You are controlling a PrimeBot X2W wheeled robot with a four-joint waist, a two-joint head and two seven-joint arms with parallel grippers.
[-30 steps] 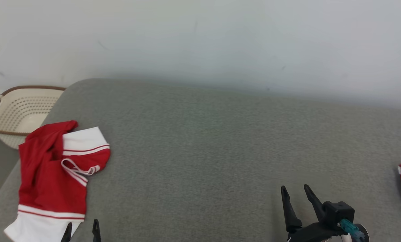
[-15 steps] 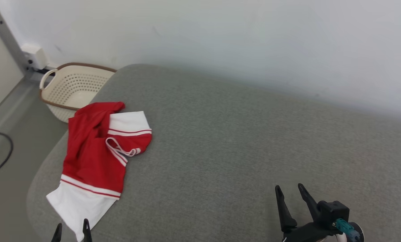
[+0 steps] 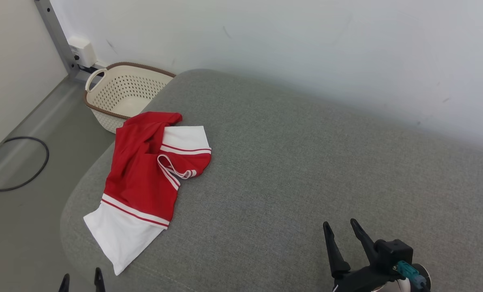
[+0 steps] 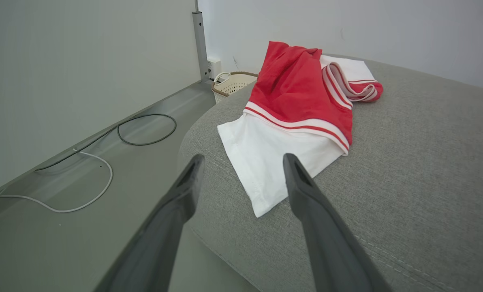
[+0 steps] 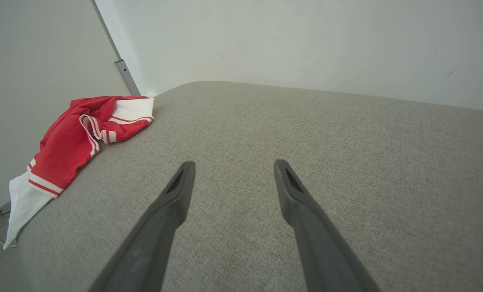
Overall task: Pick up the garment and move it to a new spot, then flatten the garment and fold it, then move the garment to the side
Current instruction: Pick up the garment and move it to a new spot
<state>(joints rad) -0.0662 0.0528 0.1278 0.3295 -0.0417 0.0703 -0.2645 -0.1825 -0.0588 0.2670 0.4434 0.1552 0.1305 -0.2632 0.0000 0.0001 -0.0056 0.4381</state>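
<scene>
Looking at red-and-white shirt (image 3: 144, 182) lying crumpled on the left end of grey upholstered cushion (image 3: 306, 162), just this side of perforated laundry basket (image 3: 124, 91) standing on the floor beyond. Sitting apart from both claws, nothing gripping it. Running long axis near-to-far, slightly diagonal: white hem pointing back at left claw (image 3: 82, 280) and reaching the cushion's rounded edge, bunched red top pointing toward the basket, one white-cuffed sleeve flopping across to the right. Hovering left claw spread wide, lined up on the hem, likely staging for the pick. Holding right claw (image 3: 339, 225) spread too, empty, well apart over bare cushion, probably keeping the middle free as the new spot.
</scene>
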